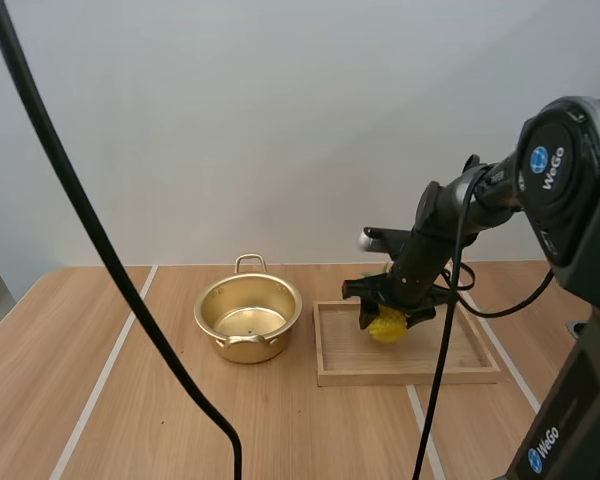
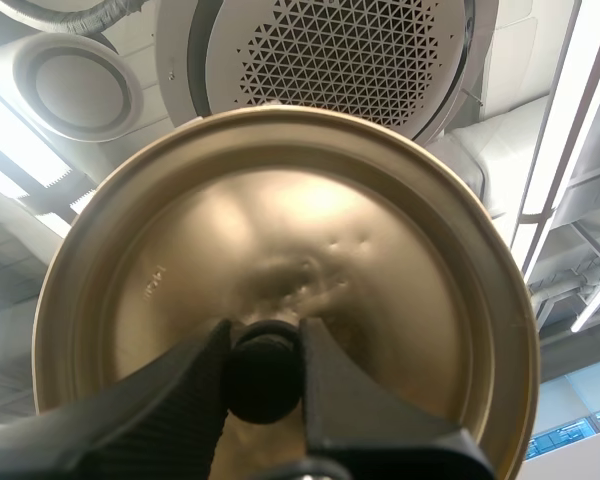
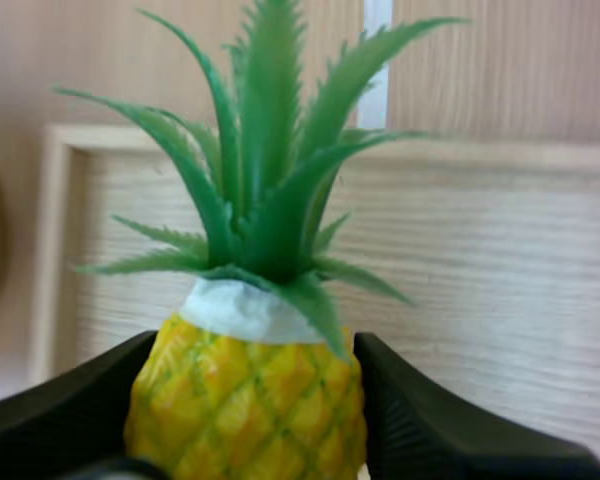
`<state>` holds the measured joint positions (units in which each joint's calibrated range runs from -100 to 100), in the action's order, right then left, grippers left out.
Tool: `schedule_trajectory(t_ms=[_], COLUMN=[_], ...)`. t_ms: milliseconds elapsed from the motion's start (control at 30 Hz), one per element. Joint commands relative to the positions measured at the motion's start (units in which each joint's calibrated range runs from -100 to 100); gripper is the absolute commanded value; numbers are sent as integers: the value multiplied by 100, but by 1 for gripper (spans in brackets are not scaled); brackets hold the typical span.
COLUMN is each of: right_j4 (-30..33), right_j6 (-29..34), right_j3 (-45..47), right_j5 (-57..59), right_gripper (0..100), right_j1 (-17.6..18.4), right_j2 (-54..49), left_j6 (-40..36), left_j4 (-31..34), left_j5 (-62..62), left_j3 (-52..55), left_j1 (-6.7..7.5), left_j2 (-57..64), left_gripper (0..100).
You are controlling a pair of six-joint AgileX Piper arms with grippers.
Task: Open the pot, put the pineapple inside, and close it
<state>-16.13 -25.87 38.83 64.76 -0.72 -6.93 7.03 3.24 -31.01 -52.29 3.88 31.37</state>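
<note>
The gold pot [image 1: 247, 319] stands open on the table, left of the wooden tray [image 1: 405, 368]. My right gripper [image 1: 387, 318] hangs over the tray, closing on the yellow pineapple [image 1: 388, 325]. In the right wrist view the pineapple [image 3: 248, 392] sits between the black fingers [image 3: 440, 430], its green leaves pointing away over the tray [image 3: 500, 260]. In the left wrist view my left gripper [image 2: 265, 375] is shut on the black knob [image 2: 264, 378] of the gold lid [image 2: 280, 290], whose outer face is turned toward the camera.
A pale stripe [image 1: 110, 365] runs along the wooden table left of the pot. Another stripe [image 1: 425, 430] runs in front of the tray. The pot's handles [image 1: 250, 262] point to the back and front.
</note>
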Motion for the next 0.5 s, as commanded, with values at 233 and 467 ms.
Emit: schedule_trajectory(t_ms=[233, 467], right_j4=[-148, -1265], right_j6=[-65, -1023], right_j3=[-961, -1130], right_j5=[1245, 1393], right_gripper=[0, 0], right_j1=[-16, -16], right_j2=[-1934, -2856], left_j6=[-60, -60], left_j4=[42, 42], left_j5=[180, 180], left_j3=[-25, -25], left_j1=[14, 14], left_j2=[-4, -4], left_gripper=[0, 0])
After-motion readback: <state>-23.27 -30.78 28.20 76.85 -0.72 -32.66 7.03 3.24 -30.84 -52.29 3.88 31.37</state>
